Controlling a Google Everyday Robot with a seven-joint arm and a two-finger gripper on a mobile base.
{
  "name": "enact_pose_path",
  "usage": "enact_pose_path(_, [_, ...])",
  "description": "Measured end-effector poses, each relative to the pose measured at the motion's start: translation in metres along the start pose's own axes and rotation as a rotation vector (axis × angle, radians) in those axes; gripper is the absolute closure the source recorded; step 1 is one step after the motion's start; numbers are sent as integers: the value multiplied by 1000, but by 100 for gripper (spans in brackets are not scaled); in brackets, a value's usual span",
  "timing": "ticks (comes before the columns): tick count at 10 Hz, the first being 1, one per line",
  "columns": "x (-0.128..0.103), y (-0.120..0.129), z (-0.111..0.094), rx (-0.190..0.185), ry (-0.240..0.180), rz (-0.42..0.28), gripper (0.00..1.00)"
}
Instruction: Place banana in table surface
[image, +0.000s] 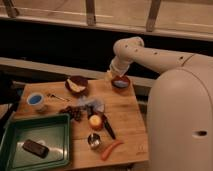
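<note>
Just left of the small maroon bowl (121, 82), above the far edge of the desk (127, 117): tool (110, 76), open and empty. Farther left of that bowl, a larger maroon bowl (68, 83). Nearer than it, an orange (95, 121), a carrot (111, 149) and a green tray (30, 121).

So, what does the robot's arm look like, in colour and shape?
The arm is creamy white, made of thick rounded tubes with rows of small dark dots along the shell. No cables show. The pincer, above the far edge of the table surface beside the small red bowl, shows only as a small pale tip.
</note>
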Motion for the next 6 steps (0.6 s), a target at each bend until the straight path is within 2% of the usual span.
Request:
enact_pose_path(2, [-25, 24, 9, -23, -7, -60, 37])
enact_pose_path(5, [-66, 71, 30, -102, 0, -147, 37])
enact_pose_path(6, [-73, 80, 33, -116, 1, -161, 37])
